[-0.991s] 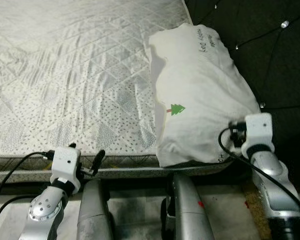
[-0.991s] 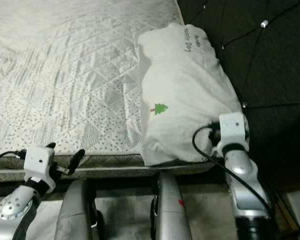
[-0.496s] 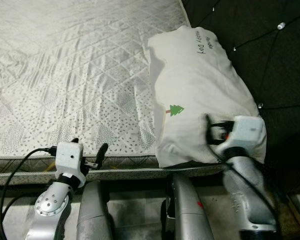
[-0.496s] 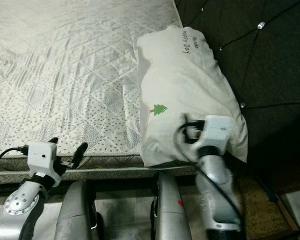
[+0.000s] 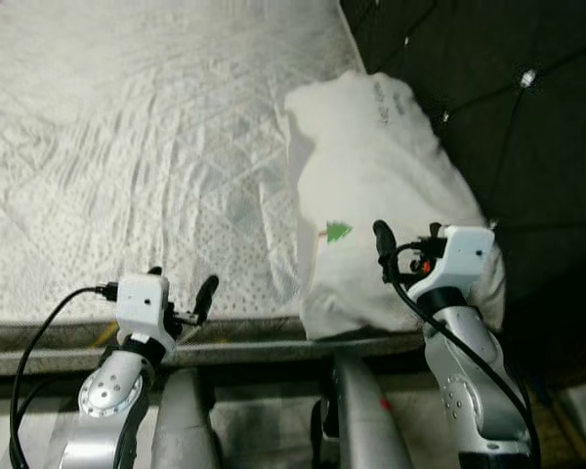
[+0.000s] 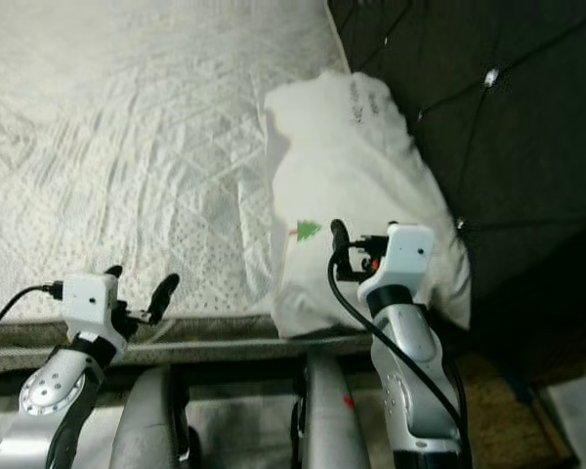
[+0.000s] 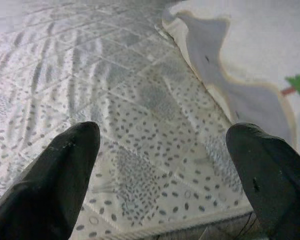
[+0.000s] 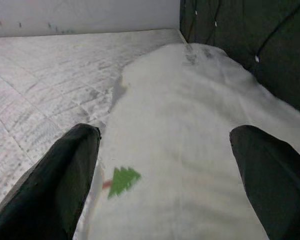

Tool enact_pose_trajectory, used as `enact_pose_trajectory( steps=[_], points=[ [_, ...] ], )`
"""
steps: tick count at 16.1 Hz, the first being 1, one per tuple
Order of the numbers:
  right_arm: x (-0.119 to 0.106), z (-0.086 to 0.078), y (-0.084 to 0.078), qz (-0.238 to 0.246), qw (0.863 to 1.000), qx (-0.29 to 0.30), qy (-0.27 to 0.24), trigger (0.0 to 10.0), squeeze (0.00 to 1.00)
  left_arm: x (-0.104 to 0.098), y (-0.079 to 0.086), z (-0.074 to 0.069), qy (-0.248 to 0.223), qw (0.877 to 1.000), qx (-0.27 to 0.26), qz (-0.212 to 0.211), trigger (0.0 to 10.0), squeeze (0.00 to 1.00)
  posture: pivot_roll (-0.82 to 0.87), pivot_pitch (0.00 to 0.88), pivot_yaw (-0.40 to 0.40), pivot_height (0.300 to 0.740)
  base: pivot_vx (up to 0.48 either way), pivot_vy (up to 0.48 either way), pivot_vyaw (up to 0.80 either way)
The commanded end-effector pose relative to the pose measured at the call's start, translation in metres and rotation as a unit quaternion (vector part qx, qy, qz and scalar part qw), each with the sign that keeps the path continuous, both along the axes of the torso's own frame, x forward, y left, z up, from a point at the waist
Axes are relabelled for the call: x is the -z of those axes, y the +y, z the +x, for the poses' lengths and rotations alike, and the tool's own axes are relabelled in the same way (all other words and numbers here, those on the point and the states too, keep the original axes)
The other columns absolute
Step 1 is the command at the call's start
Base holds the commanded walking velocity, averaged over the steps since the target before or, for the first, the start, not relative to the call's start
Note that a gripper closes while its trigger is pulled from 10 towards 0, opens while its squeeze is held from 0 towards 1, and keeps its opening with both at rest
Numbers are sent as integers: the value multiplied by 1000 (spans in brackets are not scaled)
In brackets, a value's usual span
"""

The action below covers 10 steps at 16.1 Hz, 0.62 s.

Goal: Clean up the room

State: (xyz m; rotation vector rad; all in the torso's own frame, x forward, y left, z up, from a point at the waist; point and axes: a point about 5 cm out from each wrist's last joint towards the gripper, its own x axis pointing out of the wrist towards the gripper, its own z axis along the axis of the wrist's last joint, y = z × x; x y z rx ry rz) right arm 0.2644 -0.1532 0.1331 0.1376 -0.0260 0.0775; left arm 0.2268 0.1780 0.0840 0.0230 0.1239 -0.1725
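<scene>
Right at the headboard end of the mattress [image 5: 127, 147] lies the white pillow [image 5: 381, 186], its long side running along the dark tufted headboard [image 5: 488, 107] and its near end reaching the mattress edge. The right gripper [image 8: 162, 150] hovers just above the pillow's near end, fingers spread wide with nothing between them; in the right wrist view the pillow runs lengthwise through the gap, one black fingertip [image 8: 75, 150] over the side that faces the bare mattress and the other over the side toward the headboard. A small green tree print [image 8: 122, 181] with a red trunk sits on the pillow near that first fingertip, and faint dark lettering [image 5: 383, 98] shows at the pillow's far end. The left gripper [image 7: 162, 150] is held low at the mattress's near edge, well away from the pillow on the side opposite the headboard, its fingers likewise apart and empty.

The mattress is bare, quilted in a diamond pattern, pale and slightly glossy, with a speckled band of small dark dots along its near edge. The pillow is soft, rumpled and plump. The headboard is black padded fabric, pulled in by shiny buttons [image 5: 528, 77]. Beyond the mattress's far edge a pale wall [image 8: 85, 15] shows.
</scene>
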Motion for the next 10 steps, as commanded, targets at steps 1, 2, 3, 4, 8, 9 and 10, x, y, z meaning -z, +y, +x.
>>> enact_pose_trajectory(
  steps=[1,2,3,4,8,9,10],
  points=[
    [-6,2,-2,-2,1000,0,-9,10000,0,3,1,0,9,1000,-8,-1,10000,0,17,103,-59,695,0,0,0],
    [-7,7,-3,-5,1000,-1,-12,10000,0,3,1,1,8,1000,-8,0,10000,0,18,98,-59,710,0,0,0],
    [-8,8,-3,-5,1000,0,-13,10000,0,3,2,2,8,1000,-9,0,10000,0,18,97,-59,720,0,0,0],
    [-10,11,-5,-4,1000,3,-16,10000,0,2,2,3,7,1000,-10,0,10000,0,18,96,-58,735,0,0,0],
    [-9,11,-6,-5,1000,5,-15,10000,0,2,2,6,10,1000,-18,0,10000,0,15,91,-53,740,0,0,0],
    [-7,10,-6,-5,1000,7,-12,10000,0,2,2,7,17,1000,-17,-6,10000,0,15,90,-51,740,0,0,0],
    [-6,10,-6,-5,1000,7,-10,10000,0,2,2,8,19,1000,-14,-12,10000,0,15,91,-50,740,0,0,0]
  ],
)
